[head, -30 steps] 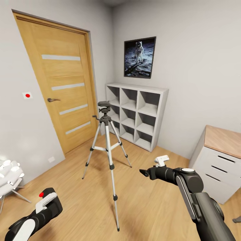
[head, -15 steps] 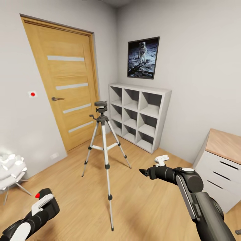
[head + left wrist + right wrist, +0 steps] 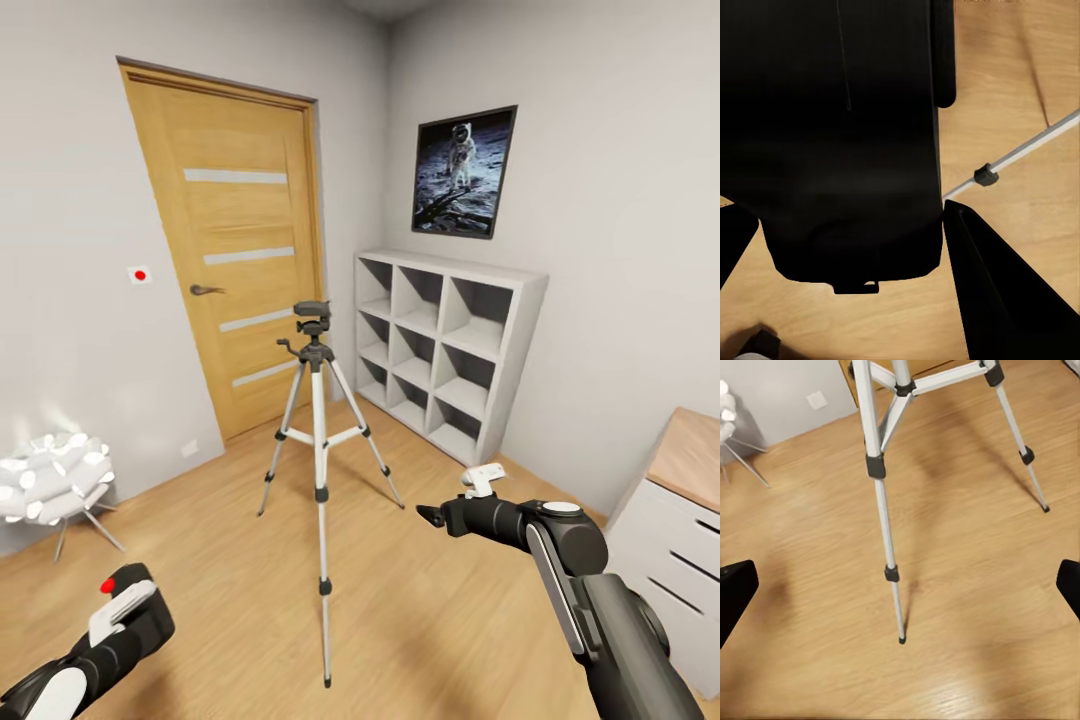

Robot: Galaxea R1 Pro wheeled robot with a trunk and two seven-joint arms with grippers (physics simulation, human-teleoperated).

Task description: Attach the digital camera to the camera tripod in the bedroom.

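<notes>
Right now the tripod (image 3: 316, 470) stands on the wood floor (image 3: 430, 610) before the door (image 3: 240, 270). Left gripper (image 3: 945, 217) jaws clamp the black camera (image 3: 832, 135); right gripper (image 3: 900, 585) jaws are spread wide.

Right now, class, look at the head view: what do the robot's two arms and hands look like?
The left hand is black with a white plate and a red dot on top; its arm turns white lower down. The right hand is black and tapered, with a small white block above the wrist, on a dark grey arm with a round pale-capped joint.
</notes>
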